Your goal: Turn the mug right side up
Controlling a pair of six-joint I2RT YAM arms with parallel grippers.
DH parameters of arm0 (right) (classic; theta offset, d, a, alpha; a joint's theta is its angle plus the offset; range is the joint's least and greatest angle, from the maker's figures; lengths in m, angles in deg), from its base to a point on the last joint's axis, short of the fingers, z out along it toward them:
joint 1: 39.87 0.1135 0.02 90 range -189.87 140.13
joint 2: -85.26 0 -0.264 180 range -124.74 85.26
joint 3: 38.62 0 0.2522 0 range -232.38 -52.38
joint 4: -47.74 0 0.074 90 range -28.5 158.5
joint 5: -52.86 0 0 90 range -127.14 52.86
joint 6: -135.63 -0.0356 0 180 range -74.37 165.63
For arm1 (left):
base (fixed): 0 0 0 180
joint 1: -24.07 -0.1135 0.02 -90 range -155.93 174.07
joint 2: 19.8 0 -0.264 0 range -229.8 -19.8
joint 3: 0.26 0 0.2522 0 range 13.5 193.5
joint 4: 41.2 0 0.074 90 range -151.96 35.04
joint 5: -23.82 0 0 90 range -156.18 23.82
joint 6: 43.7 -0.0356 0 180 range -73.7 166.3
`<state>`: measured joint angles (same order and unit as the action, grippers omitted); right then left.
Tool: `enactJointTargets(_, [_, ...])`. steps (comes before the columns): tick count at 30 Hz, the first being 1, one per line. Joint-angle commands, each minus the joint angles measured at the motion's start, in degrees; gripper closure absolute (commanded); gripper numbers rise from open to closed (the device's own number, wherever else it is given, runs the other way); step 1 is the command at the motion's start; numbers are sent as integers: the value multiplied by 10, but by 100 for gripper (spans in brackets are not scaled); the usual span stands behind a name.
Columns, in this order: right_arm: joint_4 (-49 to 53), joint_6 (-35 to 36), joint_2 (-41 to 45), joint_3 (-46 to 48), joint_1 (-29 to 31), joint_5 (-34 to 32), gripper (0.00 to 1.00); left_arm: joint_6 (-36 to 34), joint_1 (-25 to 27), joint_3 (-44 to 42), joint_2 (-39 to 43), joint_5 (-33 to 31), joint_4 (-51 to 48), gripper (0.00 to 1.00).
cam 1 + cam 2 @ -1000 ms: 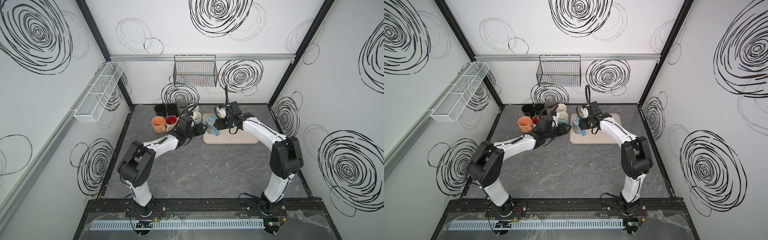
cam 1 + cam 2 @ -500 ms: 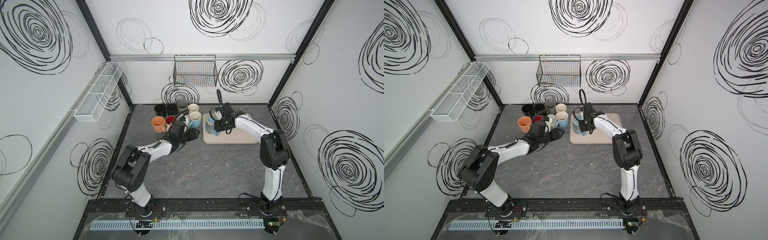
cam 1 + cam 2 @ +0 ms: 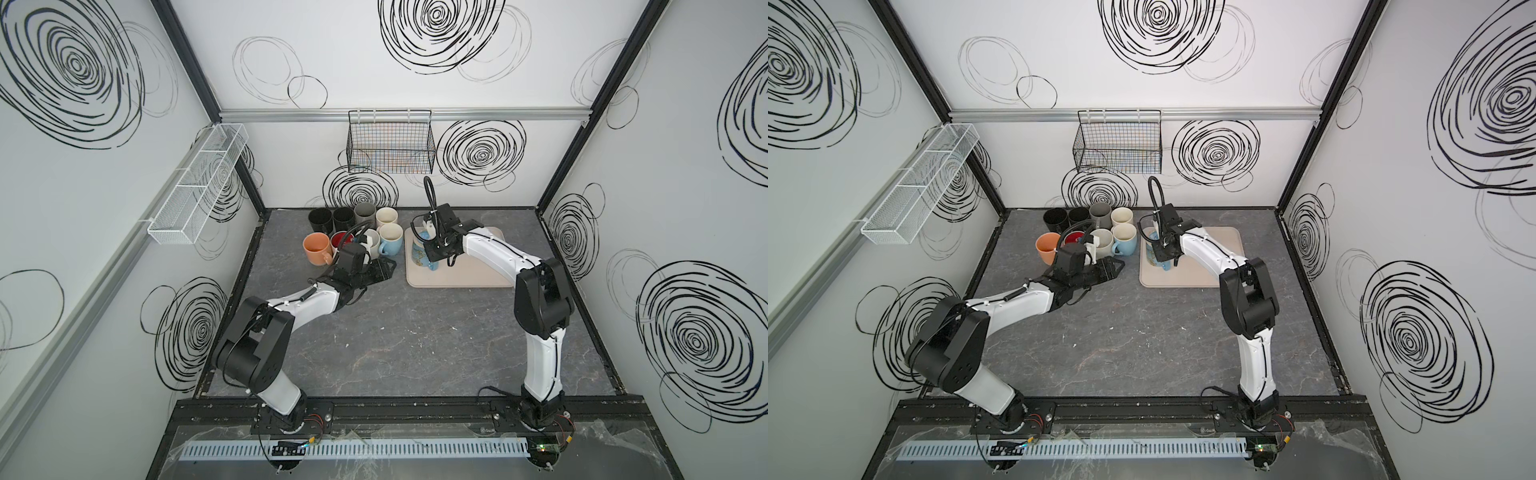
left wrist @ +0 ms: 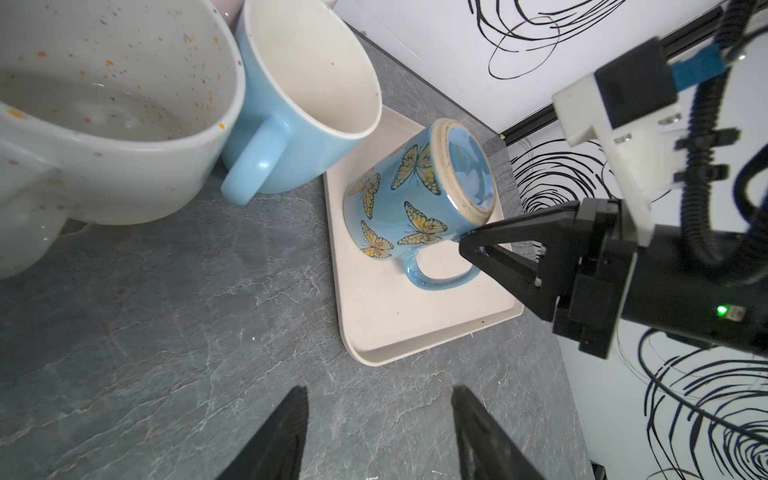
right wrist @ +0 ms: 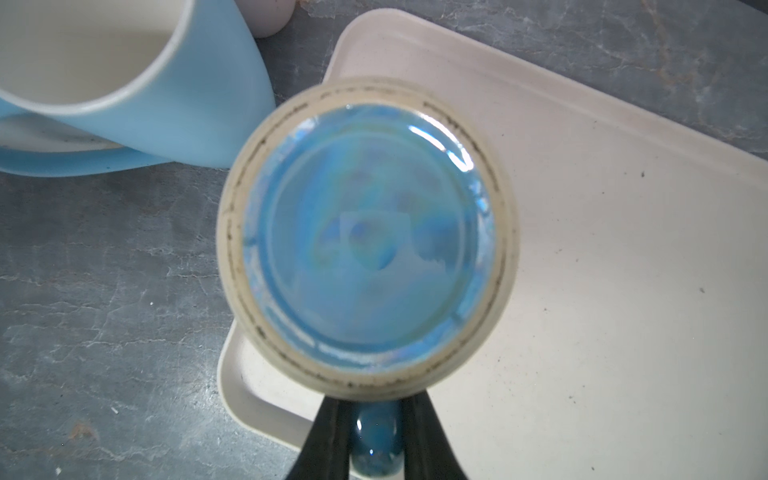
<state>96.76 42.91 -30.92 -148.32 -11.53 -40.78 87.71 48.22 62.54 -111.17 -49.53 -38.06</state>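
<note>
A blue mug with yellow butterflies stands upside down at the left end of a beige tray. Its glazed base faces up. In the left wrist view the mug has its handle toward my right gripper. That right gripper is shut on the handle, one finger on each side. My left gripper hovers open and empty over the grey table, just left of the tray.
Several upright mugs cluster at the back, left of the tray. A light blue one stands closest to the tray's edge. A black wire basket hangs on the back wall and a white mesh shelf on the left wall.
My right gripper has come down beside the mug and closed on its handle. My left arm has drawn back a little from the tray, its gripper still open.
</note>
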Motion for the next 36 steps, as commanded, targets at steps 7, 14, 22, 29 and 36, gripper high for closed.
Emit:
enactJointTargets(7, [-126, -54, 129, 130, -22, 15, 100, -2, 12, -3, 34, 0, 38, 41])
enactJointTargets(14, [-297, -196, 226, 280, -106, 178, 100, 25, 37, -1, 20, -1, 86, 41])
enactJointTargets(22, [-398, -275, 279, 358, -162, 266, 100, 23, 90, 33, -18, -28, 117, 39])
enactJointTargets(29, [-460, -326, 285, 394, -191, 328, 100, 73, 110, 51, -64, -23, 187, 38])
enactJointTargets(36, [-520, -358, 295, 413, -198, 381, 100, 190, 102, 53, -118, 17, 302, 36])
